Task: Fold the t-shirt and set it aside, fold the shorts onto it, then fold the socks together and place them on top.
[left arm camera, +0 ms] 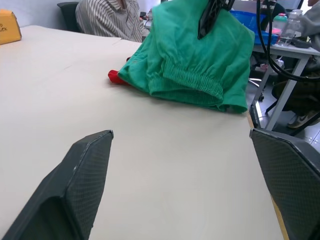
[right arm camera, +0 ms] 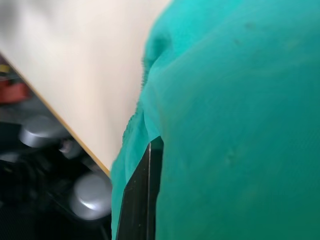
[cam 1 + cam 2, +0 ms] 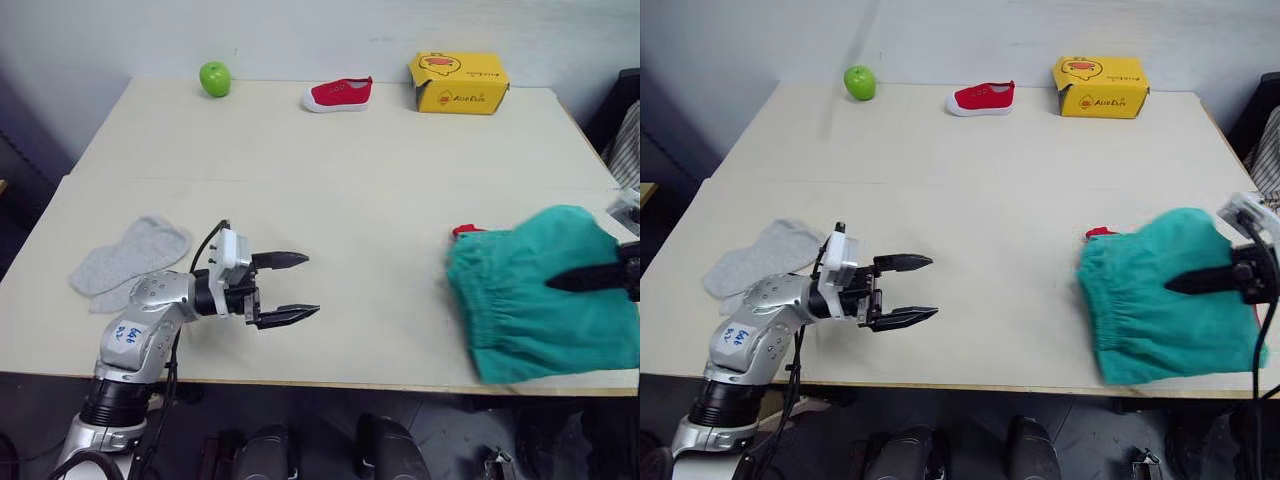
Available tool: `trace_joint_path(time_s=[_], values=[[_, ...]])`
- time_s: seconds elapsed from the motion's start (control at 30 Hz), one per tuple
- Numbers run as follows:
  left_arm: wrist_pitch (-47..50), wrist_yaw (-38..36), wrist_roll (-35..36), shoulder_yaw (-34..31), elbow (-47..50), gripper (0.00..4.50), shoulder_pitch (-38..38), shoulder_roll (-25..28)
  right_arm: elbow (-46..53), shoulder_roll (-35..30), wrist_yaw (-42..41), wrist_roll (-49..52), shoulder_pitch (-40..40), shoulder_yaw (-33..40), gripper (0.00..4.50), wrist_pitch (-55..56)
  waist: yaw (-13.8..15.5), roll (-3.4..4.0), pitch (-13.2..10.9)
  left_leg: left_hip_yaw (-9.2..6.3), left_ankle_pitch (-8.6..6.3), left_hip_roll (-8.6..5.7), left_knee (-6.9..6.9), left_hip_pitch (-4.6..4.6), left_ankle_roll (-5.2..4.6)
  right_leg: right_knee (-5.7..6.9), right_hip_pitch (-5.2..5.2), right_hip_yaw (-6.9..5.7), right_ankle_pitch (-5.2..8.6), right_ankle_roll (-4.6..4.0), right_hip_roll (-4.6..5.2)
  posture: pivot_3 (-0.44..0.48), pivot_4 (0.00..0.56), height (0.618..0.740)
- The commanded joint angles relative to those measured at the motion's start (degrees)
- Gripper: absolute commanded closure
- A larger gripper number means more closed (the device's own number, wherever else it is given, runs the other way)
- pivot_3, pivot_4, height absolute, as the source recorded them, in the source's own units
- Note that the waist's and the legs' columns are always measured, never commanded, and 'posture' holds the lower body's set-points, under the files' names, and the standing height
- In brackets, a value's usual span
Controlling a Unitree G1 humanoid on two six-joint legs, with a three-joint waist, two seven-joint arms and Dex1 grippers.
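T-shirt (image 3: 465,231) nearly hidden under shorts (image 3: 545,295); right end effector (image 3: 1200,281) gripping the shorts, left end effector (image 3: 295,288) released.

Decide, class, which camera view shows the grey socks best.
The left eye view: the socks lie unobstructed on the table, behind the left gripper's arm. The right eye view shows them too, partly cut off by that arm. The wrist views give no look at them.

Left gripper (image 3: 300,287) jaws apart; right gripper (image 3: 1185,283) jaws pinched closed.
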State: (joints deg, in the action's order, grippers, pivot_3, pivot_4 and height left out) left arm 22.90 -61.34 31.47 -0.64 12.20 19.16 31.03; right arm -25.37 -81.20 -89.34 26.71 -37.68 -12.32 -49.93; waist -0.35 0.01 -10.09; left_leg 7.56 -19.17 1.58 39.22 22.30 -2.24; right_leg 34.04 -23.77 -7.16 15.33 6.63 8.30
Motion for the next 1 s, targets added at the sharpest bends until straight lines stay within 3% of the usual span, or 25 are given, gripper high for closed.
trace_joint_path(time_s=[0.03, 0.3, 0.4, 0.43, 0.57, 0.83, 1.0], values=[[0.40, -0.49, 2.15, -1.36, 3.95, 0.03, -1.16, 1.40, -13.22, 2.22, -0.80, -8.82, -5.74, -0.63, 4.50, 11.83, -0.22, 0.05, -0.03, 0.05, 0.01, 0.02, 0.00, -0.04, 0.02, 0.03, 0.00, 0.05, 0.00, 0.00, -0.03, 0.000, 0.150, 0.740], [1.97, 1.74, 3.11, -2.28, 8.09, 0.03, -3.90, 2.30, -36.66, 12.11, 9.92, -21.31, -15.04, 0.25, 4.50, 33.13, -1.19, 0.12, -0.06, 0.22, 0.04, 0.09, -0.02, -0.12, 0.12, 0.21, -0.03, 0.24, 0.00, 0.00, -0.18, 0.000, 0.150, 0.740], [2.28, 2.18, 3.31, -2.45, 8.81, 0.03, -4.37, 2.78, -41.13, 14.70, 10.03, -23.10, -15.93, 1.00, 4.50, 34.84, -1.13, 0.13, -0.07, 0.22, 0.05, 0.08, -0.01, -0.12, 0.13, 0.30, -0.02, 0.26, 0.00, 0.00, -0.19, 0.000, 0.150, 0.740], [2.35, 2.30, 3.32, -2.46, 8.99, 0.00, -4.43, 2.89, -41.97, 15.35, 9.62, -23.46, -15.56, 1.46, 3.98, 36.60, -1.09, 0.14, -0.07, 0.22, 0.06, 0.08, 0.00, -0.12, 0.13, 0.32, -0.03, 0.26, 0.00, 0.00, -0.19, 0.000, 0.150, 0.740], [2.64, 1.87, 3.53, -2.77, 9.06, 0.00, -4.16, 4.10, -43.65, 15.76, 10.91, -24.08, -14.29, 3.77, 2.81, 40.84, -1.13, 0.16, -0.08, 0.21, 0.06, 0.09, 0.00, -0.12, 0.13, 0.33, -0.02, 0.27, 0.00, 0.00, -0.20, 0.000, 0.150, 0.740], [1.48, -0.41, 2.07, -4.48, 4.11, 0.00, -3.05, 8.59, -44.00, 8.23, 17.62, -26.92, -16.85, 9.02, 0.02, 57.46, -1.20, 0.59, -0.33, 0.28, 0.07, 0.06, 0.01, -0.17, 0.13, 0.36, -0.03, 0.35, 0.00, 0.00, -0.20, 0.000, 0.150, 0.740], [0.70, -1.59, 2.11, -6.92, 0.81, 0.00, -4.66, 11.15, -42.80, 8.18, 23.98, -25.98, -21.16, 13.97, 0.02, 70.70, -1.97, 0.69, -0.41, 0.49, 0.02, 0.23, 0.00, -0.35, 0.24, 0.41, -0.03, 0.59, 0.01, -0.01, -0.41, 0.000, 0.150, 0.740]])
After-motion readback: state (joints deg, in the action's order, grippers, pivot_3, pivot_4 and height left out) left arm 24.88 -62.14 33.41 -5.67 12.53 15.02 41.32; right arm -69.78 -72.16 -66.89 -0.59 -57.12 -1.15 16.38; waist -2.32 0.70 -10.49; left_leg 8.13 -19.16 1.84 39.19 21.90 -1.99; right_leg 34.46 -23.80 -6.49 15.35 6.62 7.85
